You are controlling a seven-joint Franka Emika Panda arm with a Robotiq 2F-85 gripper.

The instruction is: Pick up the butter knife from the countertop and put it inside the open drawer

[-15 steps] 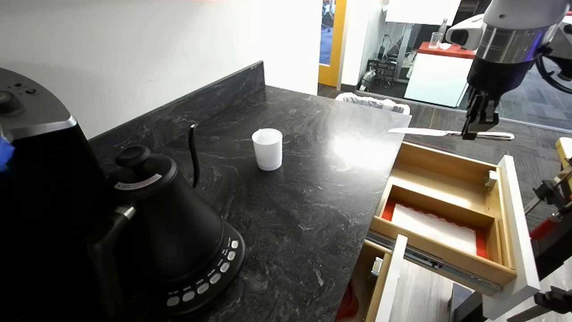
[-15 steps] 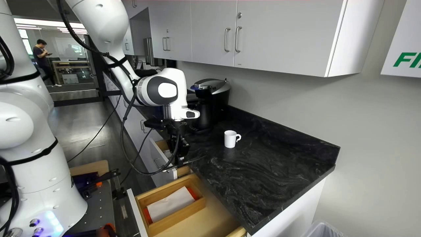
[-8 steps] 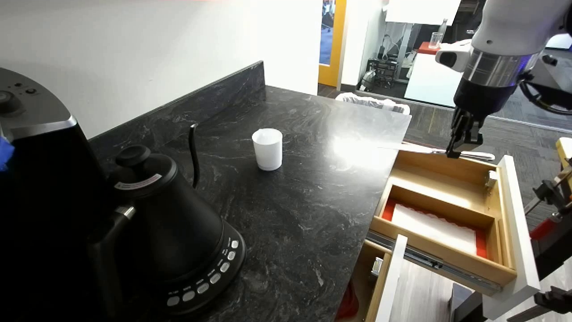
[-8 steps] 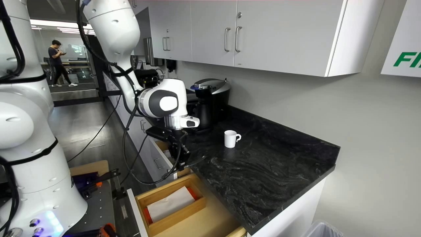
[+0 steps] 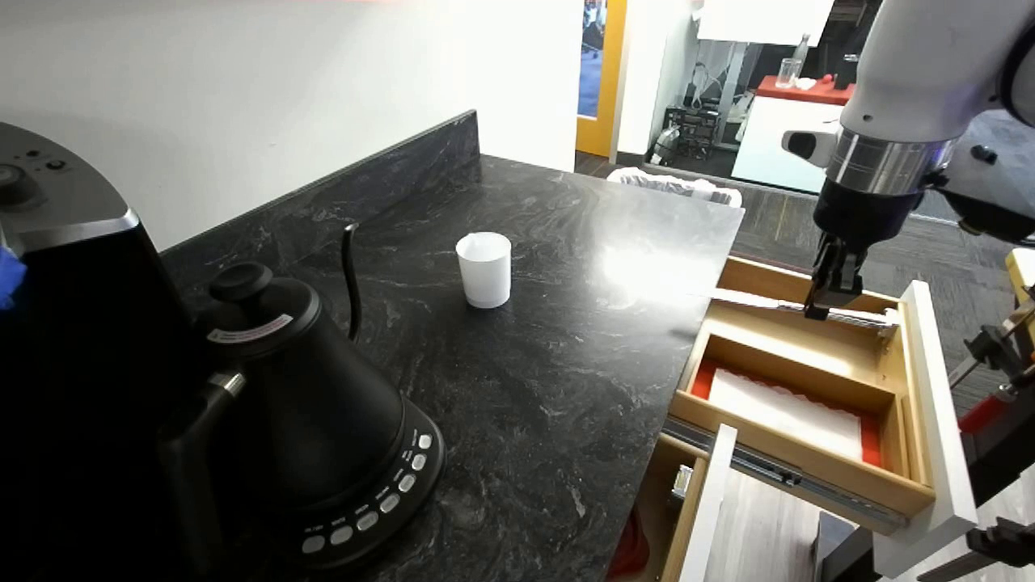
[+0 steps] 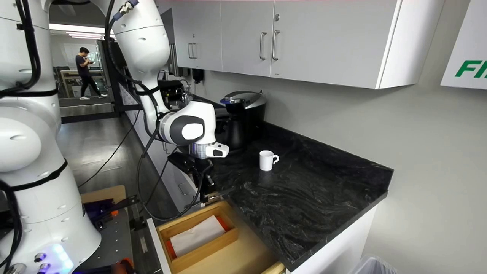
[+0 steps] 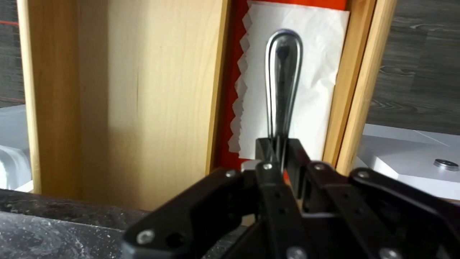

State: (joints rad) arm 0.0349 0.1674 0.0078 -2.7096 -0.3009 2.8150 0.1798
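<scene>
The end effector (image 7: 279, 149) is closed on the knife (image 7: 284, 68); the gap between its fingers (image 7: 297, 158) is no wider than the metal held. The grip sits near the middle of the knife, where handle and blade meet. The knife is held roughly level over the drawer (image 7: 161, 90), handle directed toward the drawer front and blade toward the table (image 5: 550, 388). The clearance below the knife cannot be read.

The drawer is open. A wooden box (image 6: 207, 250) occupies one side of it; beside the box, the drawer floor is visible. The box contains a white paper sheet (image 7: 320, 93) with one zigzag edge, laid over a red lining (image 7: 235, 43). A second drawer (image 5: 707, 517), partly pulled out, is just beside the drawer and contains a red item (image 5: 632, 550) of unidentifiable type.

The knife is polished metal; its handle widens to a rounded end with a raised border. The drawer has pale wooden walls and a flat white front. The table is dark with swirled lighter veining. On it, well apart from the drawer, stand a white cup (image 6: 266, 161), upright, with a loop handle visible in an exterior view; a matt black kettle (image 5: 323, 404) with a tapered body and thin curved spout; and a black-and-grey coffee machine (image 5: 65, 323).
</scene>
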